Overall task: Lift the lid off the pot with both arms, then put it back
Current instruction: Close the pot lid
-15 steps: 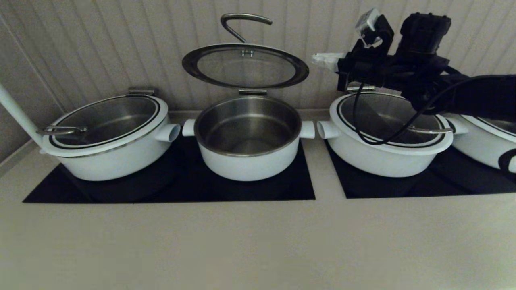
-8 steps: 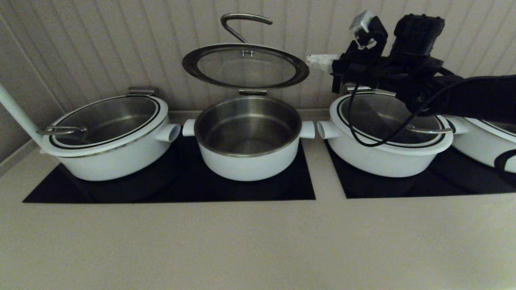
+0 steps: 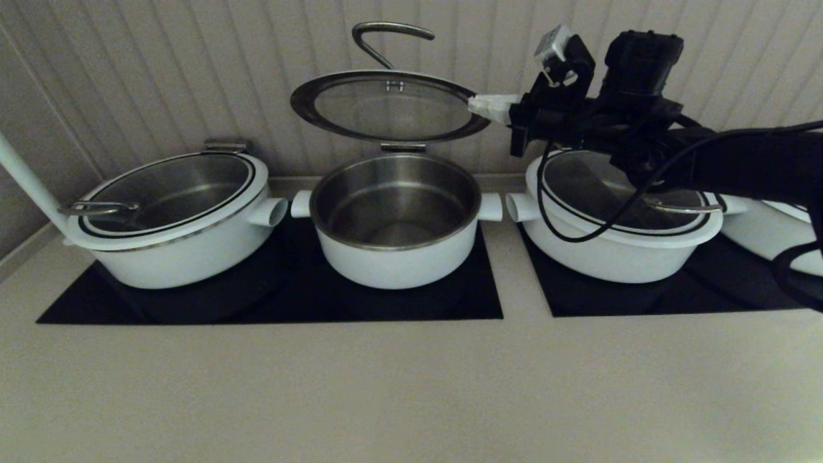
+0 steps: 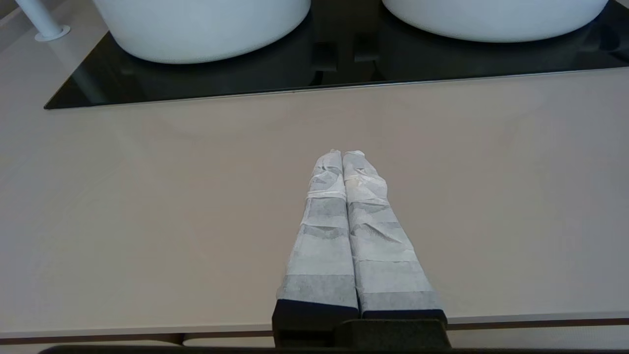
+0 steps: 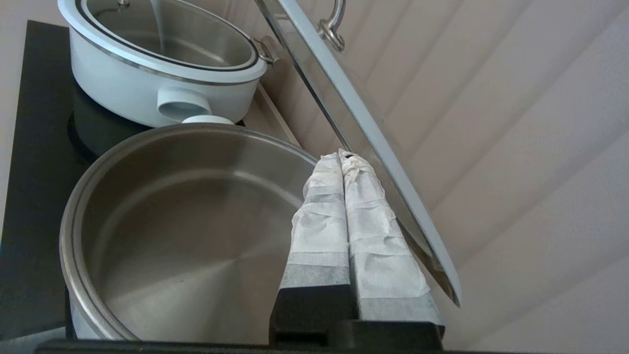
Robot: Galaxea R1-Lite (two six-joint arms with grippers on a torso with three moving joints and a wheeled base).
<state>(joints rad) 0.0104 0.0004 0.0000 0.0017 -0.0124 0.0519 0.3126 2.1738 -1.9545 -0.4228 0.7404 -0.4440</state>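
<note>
Head view: you have the pot (image 3: 395,222) standing open on the black cooktop (image 3: 270,302), between two wider white pots (image 3: 170,218) (image 3: 620,215). The lid (image 3: 389,106) stands tilted up behind it, hinged at the back rim, with its curved steel handle (image 3: 386,38) against the panelled wall (image 3: 161,71). Your right end effector (image 3: 485,106) reaches in from the right with its wrapped tips at the lid's right edge. The left arm does not show here.

Left wrist view: your left end effector (image 4: 342,155) hangs over the bare beige surface (image 4: 147,206), fingers pressed together and holding nothing, well apart from the pots.

Right wrist view: the right end effector's fingers (image 5: 319,196) are closed together, empty, with their tips at the underside of the raised lid (image 5: 373,142), above the pot's steel interior (image 5: 186,236).
</note>
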